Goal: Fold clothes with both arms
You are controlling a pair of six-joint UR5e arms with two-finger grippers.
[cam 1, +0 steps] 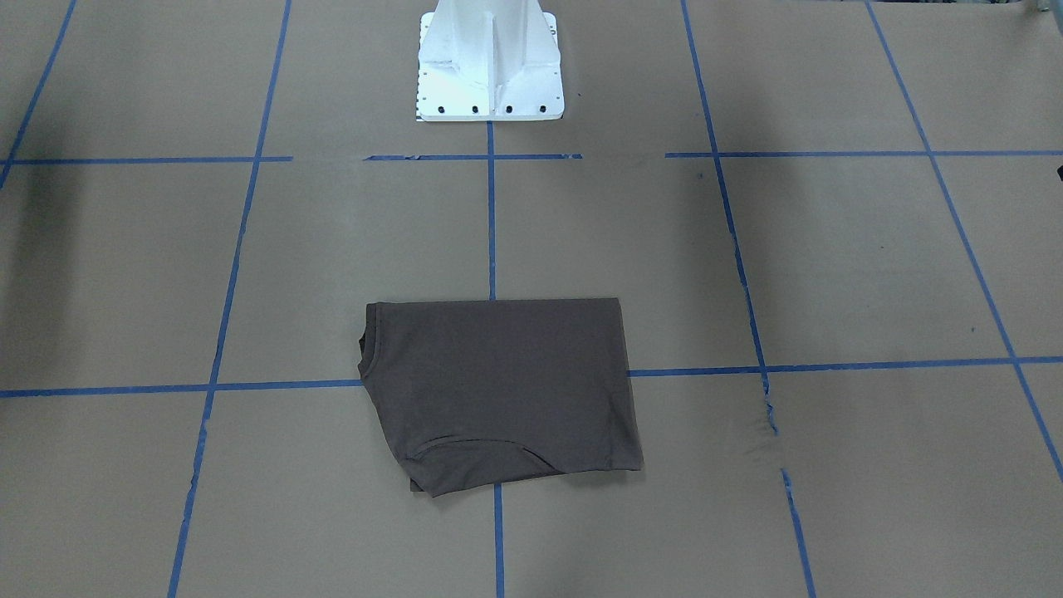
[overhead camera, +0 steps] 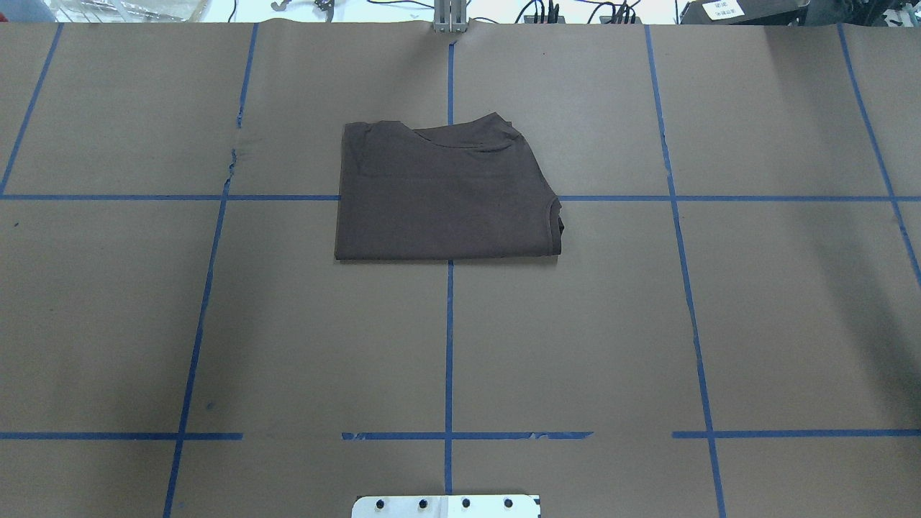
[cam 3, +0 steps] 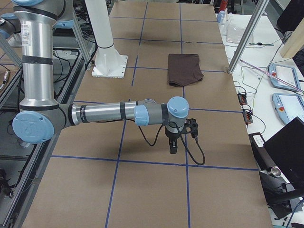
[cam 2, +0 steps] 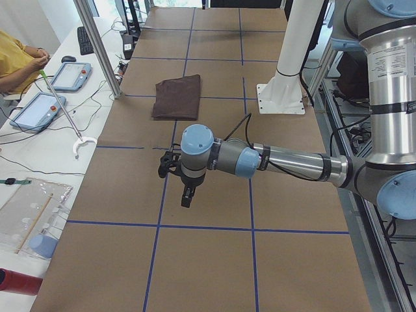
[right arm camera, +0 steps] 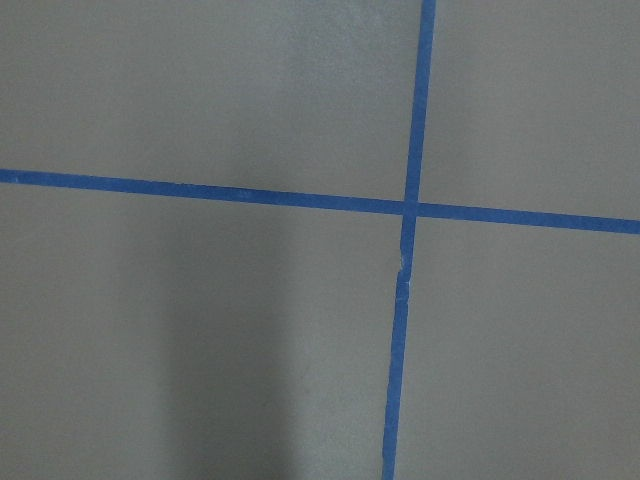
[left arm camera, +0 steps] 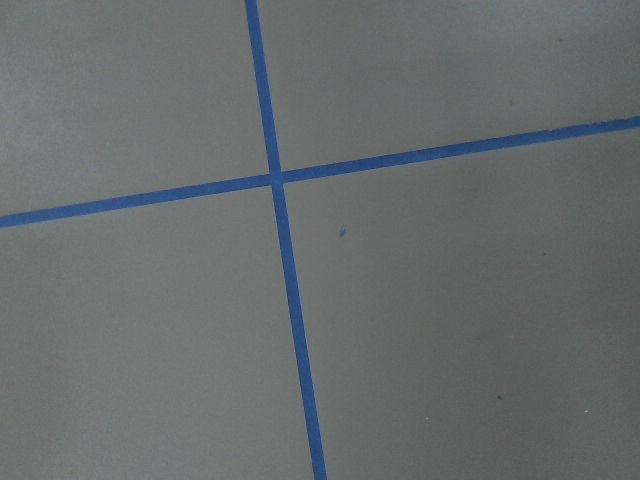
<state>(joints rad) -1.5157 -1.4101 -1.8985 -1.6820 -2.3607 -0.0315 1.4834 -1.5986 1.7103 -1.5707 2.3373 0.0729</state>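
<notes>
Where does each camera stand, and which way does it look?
Front-facing: across the table, facing the white pedestal; T-shirt.
Overhead: behind it, looking forward; shirt, pedestal's edge.
Exterior left: table's end; left arm near.
Exterior right: opposite end; right arm near.
Left wrist: downward; tape cross, no body.
Right wrist: likewise, another tape cross.
Shared: all exterior views show the shirt.

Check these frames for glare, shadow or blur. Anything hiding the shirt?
Front-facing: T-shirt evenly lit and sharp; white pedestal nearly blown out; soft shadows at the left edge. Overhead: shadow down the right edge, T-shirt clear. Right wrist: broad soft shadow on the paper. Left wrist: even, tape crisp.
</notes>
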